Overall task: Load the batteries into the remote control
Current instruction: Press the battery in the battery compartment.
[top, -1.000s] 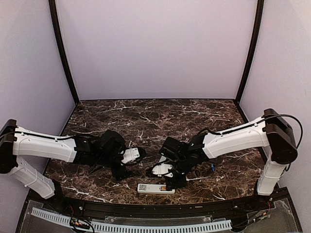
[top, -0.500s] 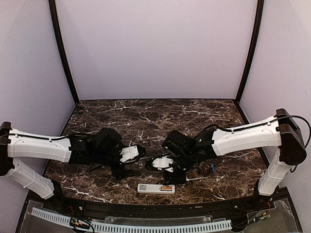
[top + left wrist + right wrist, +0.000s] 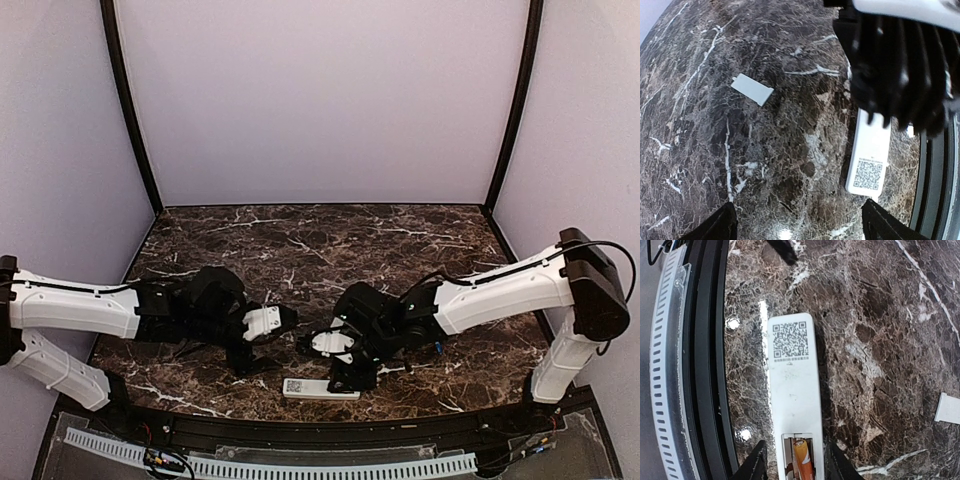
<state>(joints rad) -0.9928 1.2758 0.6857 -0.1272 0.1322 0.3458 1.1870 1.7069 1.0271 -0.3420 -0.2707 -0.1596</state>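
At the near edge of the table (image 3: 300, 240), back side up: remote control (image 3: 791, 385), lying flat with its code label visible and its battery bay uncovered.

Left arm pose: stretched low across the table toward the centre, wrist level, the left gripper (image 3: 268, 322) hovering above the marble, well apart from the remote control.
Left claw state: fingers (image 3: 715, 227) spread wide, nothing between them.
Cover piece (image 3: 752, 89): flat on the marble, apart from the remote control, untouched by either claw.
Orange battery (image 3: 802, 460): seated in one slot of the open bay; the slot beside it looks empty.
Right arm pose: reaching in low from the right, wrist bent down, the right gripper (image 3: 792, 462) directly over the bay end of the remote control.
Right claw state: fingers (image 3: 754, 462) partly apart, straddling the remote control's width at the bay; contact with its sides cannot be told, and the orange battery shows between them.
Blue battery (image 3: 437, 346): on the table on the near side of the right arm, near its forearm, not yet loaded.
Risk, remote shift: if the right fingers close or descend off-centre, they probably push the light remote control toward the edge rail or twist it.
Risk, seated cell: a fingertip catching the orange battery likely levers it out of its slot.
Risk, arm sweep: the right forearm, moving low, may roll the blue battery away.
Risk, collision: both wrists work close together at the centre; a careless left move may strike the right.
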